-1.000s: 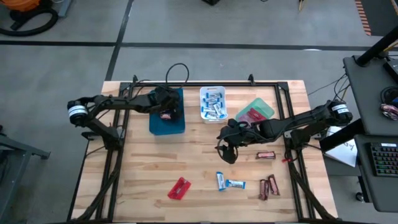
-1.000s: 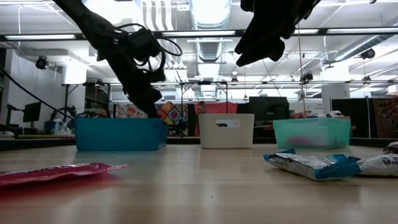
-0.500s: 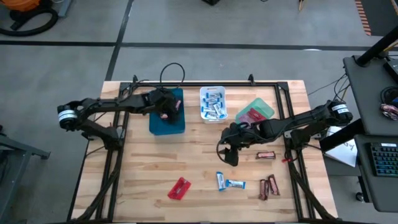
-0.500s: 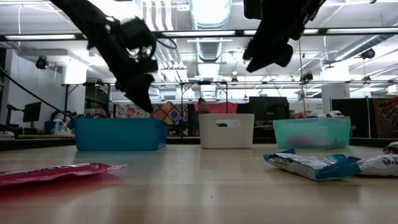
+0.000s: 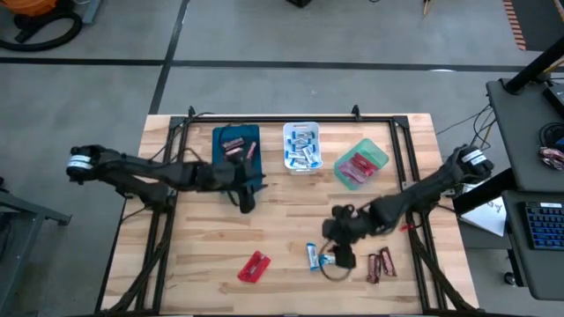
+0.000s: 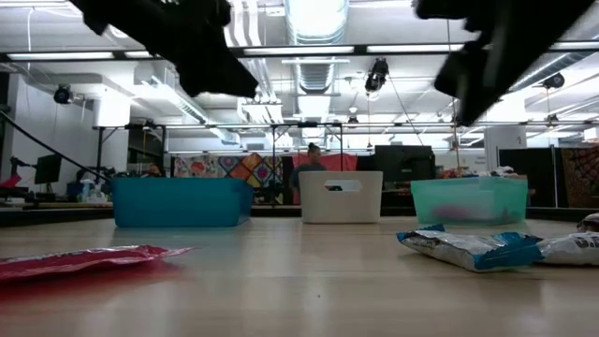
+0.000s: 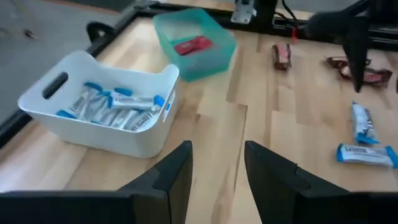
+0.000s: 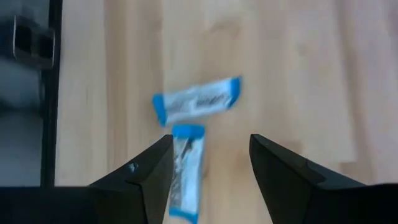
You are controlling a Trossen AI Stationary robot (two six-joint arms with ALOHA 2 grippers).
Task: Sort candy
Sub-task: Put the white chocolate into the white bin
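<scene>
Candy lies loose on the near part of the table. There are two blue-and-white bars (image 8: pixel 198 99) (image 8: pixel 185 171), a red packet (image 5: pixel 254 266) and dark brown-red bars (image 5: pixel 379 264). My right gripper (image 8: pixel 211 162) hangs open just above the blue-and-white bars (image 5: pixel 314 256) and touches nothing. My left gripper (image 5: pixel 245 202) is open and empty over bare wood, just off the blue tray's near right corner. That tray holds a few dark brown-red pieces (image 5: pixel 234 144). The white tray (image 7: pixel 99 102) holds blue-and-white bars. The green tray (image 7: pixel 193 40) holds red pieces.
The three trays stand in a row along the far side of the table. A black frame (image 5: pixel 291 117) runs along the table's far, left and right edges. One more brown-red bar (image 7: pixel 283 55) lies near the right arm (image 5: pixel 414 198). Bare wood shows in the near left part (image 5: pixel 203 246).
My left gripper has drawn back from over the blue tray toward the near edge and risen; the reddish piece seen at its fingers now lies in the tray. My right gripper has swung toward the near edge and sunk, tipping further down, from mid-table to over the blue-and-white bars.
</scene>
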